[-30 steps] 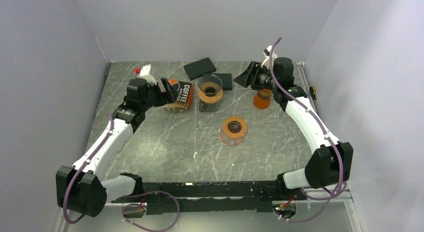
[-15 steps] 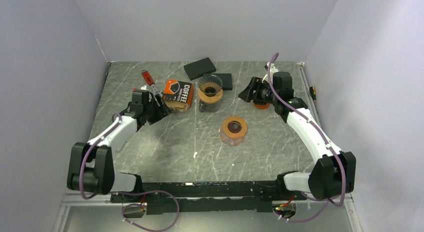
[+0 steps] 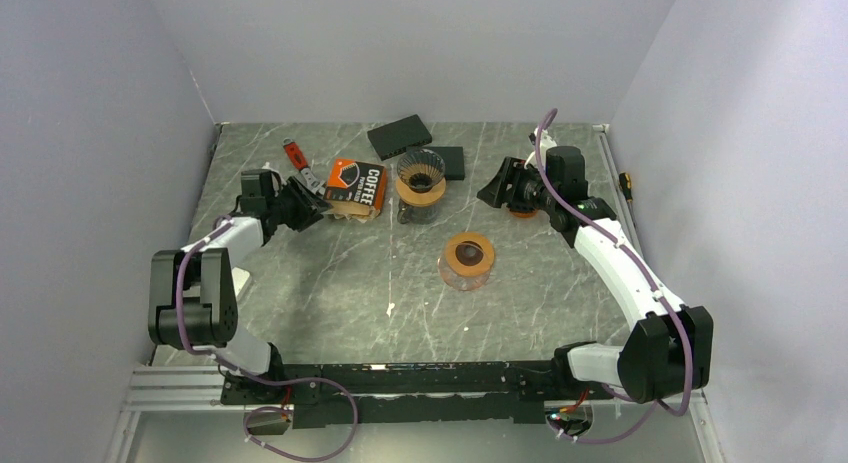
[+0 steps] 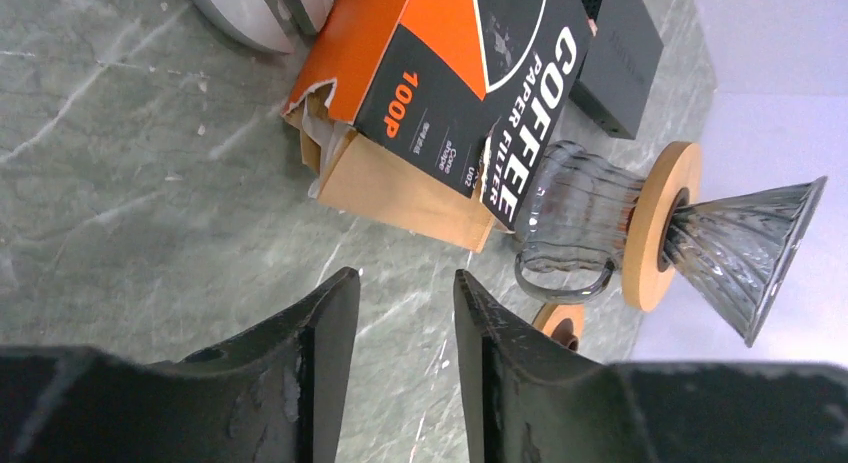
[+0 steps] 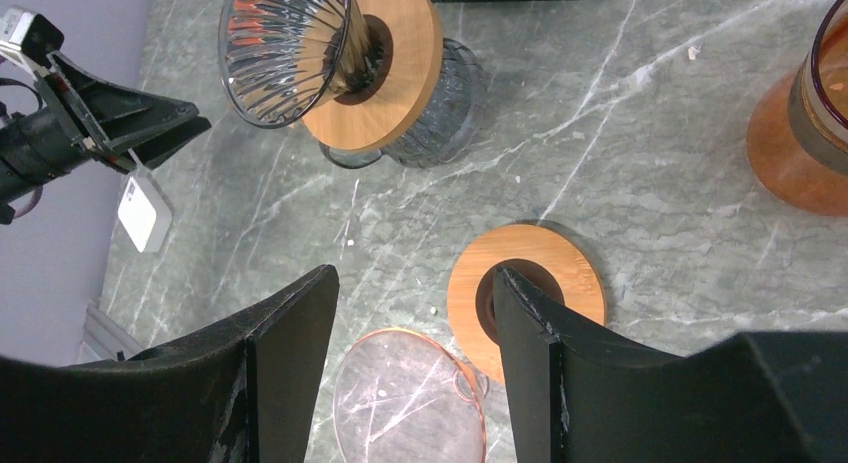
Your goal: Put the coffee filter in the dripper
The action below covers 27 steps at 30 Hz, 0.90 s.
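- So basically nothing was done yet: the dripper (image 4: 745,248) sat empty on its glass server (image 4: 570,223), ahead and to the right of the left claw (image 4: 405,283).
- That claw's jaws were only a narrow gap apart over the counter (image 4: 120,183), with nothing between them.
- The coffee filter stack (image 4: 400,188) poked out of the torn filter box (image 4: 470,93), just ahead of it, not touching.
- The right claw (image 5: 415,278) was wide and empty too, with the dripper beyond it to the left.
- Left to do, I'd say: grab one filter and drop it in the cone.
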{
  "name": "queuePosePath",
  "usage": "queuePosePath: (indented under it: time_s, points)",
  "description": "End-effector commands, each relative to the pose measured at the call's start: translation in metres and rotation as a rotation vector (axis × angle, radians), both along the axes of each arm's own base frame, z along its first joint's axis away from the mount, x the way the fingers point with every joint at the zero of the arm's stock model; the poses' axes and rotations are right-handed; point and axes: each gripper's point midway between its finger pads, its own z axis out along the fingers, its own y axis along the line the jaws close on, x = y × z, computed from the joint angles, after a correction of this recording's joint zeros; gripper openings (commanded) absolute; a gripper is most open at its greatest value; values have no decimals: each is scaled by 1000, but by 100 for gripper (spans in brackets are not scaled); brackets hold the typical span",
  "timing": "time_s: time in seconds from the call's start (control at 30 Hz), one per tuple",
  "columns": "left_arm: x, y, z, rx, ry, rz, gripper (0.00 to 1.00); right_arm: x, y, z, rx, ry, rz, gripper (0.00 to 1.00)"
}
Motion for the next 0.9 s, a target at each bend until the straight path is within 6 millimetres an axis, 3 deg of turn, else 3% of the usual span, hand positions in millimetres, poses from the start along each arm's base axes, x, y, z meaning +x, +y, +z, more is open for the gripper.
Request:
queuePosePath:
  time_s: [0.0, 0.13, 0.33, 0.57, 0.87]
  points:
    - [19, -3, 22, -87, -83, -22, 41, 5, -1, 7, -1, -41, 3, 63]
    - [23, 0, 20, -92, -85, -15, 35, 3, 0, 5, 4, -37, 7, 63]
    - [30, 7, 14, -90, -79, 2, 35, 0, 1, 1, 8, -24, 10, 63]
    - [32, 18, 5, -28, -59, 32, 44, 0, 1, 1, 6, -21, 13, 63]
    - [42, 22, -9, -14, -44, 41, 42, 0, 1, -1, 10, -12, 10, 63]
